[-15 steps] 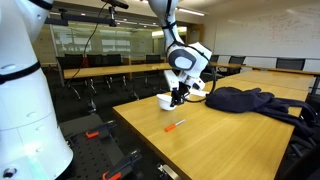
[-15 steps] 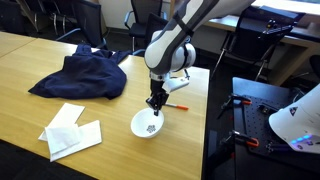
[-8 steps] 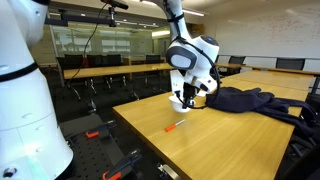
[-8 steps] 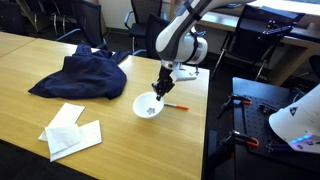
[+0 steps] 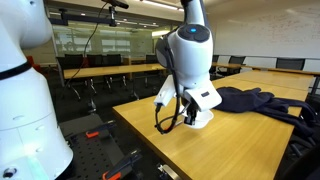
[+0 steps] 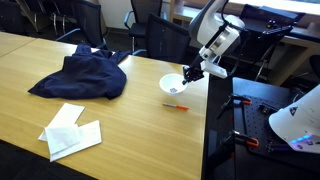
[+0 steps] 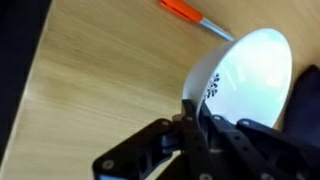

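The light wooden tabletop (image 6: 140, 135) carries a crumpled dark blue garment (image 6: 80, 75) at centre left. Right of centre, the round white ceramic bowl (image 6: 171, 84) hangs tilted because the gripper (image 6: 187, 73) pinches its rim. A thin orange marker (image 6: 176, 105) lies just below.

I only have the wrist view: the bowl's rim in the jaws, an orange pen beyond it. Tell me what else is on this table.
Observer: A dark blue garment lies crumpled on the table, well apart from the bowl.
Operator: Go on. Name anything else.
Observer: Some white folded papers lie nearer that camera, far from the gripper.
Operator: Now tell me where the bowl is on the table.
Observer: In an exterior view it is close to the table's edge, and the orange pen lies beside it, not touching.
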